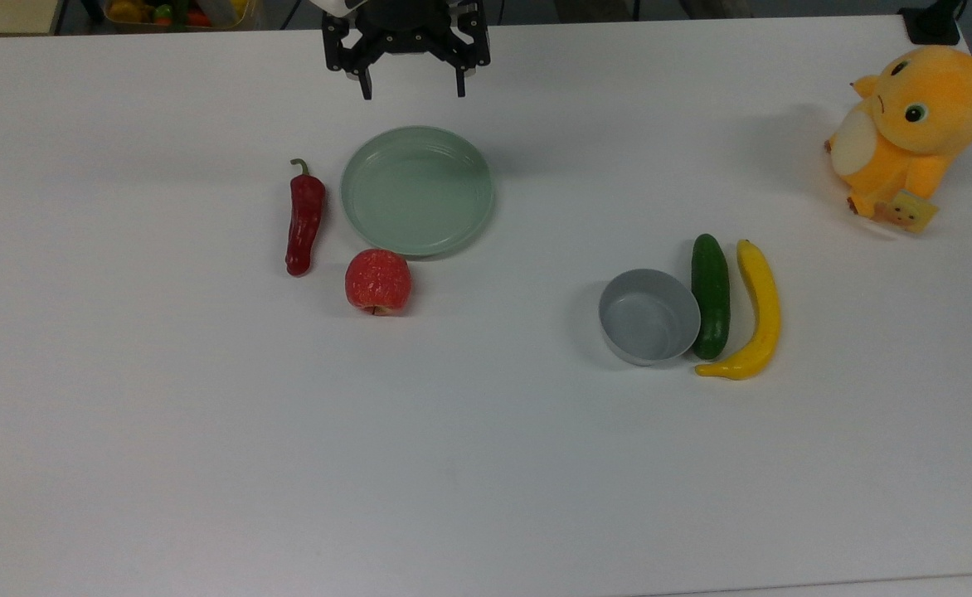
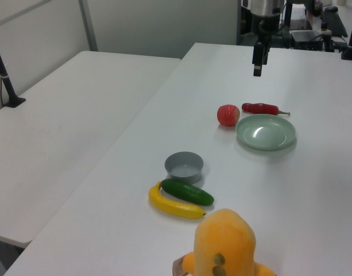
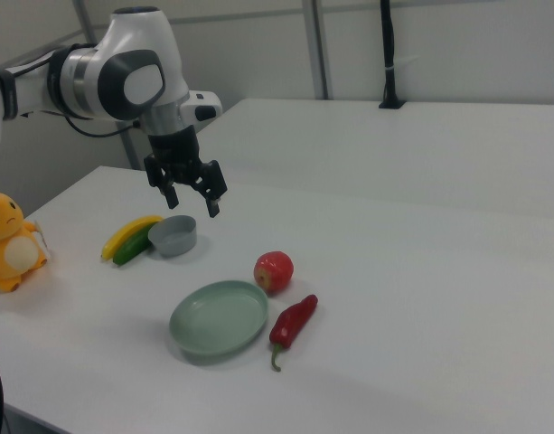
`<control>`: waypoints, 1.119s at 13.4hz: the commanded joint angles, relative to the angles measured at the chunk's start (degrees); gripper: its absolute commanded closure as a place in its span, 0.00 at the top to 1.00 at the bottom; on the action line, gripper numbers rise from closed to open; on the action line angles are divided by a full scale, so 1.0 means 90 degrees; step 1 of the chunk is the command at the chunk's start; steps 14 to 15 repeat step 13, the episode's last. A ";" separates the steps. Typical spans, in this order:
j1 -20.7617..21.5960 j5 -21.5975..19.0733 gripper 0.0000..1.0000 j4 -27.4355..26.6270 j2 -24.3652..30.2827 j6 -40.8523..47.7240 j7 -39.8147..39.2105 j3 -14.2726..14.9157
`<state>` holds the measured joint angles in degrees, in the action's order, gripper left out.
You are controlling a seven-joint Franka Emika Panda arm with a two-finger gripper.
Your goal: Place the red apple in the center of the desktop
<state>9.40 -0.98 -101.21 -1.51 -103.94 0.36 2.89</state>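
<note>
Looking across the top view from its lower edge upward, I see a wide bare stretch of the white bench (image 1: 204, 464) before anything else. First come the yellow banana (image 1: 755, 313), the green cucumber (image 1: 711, 295) touching it, and the small grey bowl (image 1: 648, 316) against the cucumber, all right of the frame's middle. Left of middle lies the red apple (image 1: 378, 281), resting on the bench just below the rim of the pale-green plate (image 1: 417, 190), with the dark-red chili pepper (image 1: 303, 220) beside the plate on the top view's left. The apple is off-centre, left of the frame's middle and a little above it. An orange plush toy (image 1: 909, 128) sits at the upper right. Farthest, at the frame's top edge, my gripper (image 1: 412, 89) hangs above the bench beyond the plate, fingers spread apart and holding nothing. In the right view the gripper (image 3: 192, 202) hovers above the bench, well apart from the apple (image 3: 273, 271).
</note>
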 commanded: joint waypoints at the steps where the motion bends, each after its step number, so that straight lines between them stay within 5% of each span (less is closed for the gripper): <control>1: 0.0108 0.0157 1.00 -0.0199 0.0217 0.0143 -0.0050 0.0031; 4: 0.0098 0.0157 1.00 -0.0161 0.0217 0.0318 0.0475 0.0031; 15: 0.0058 0.0196 1.00 -0.0160 0.0217 0.0289 -0.0060 0.0080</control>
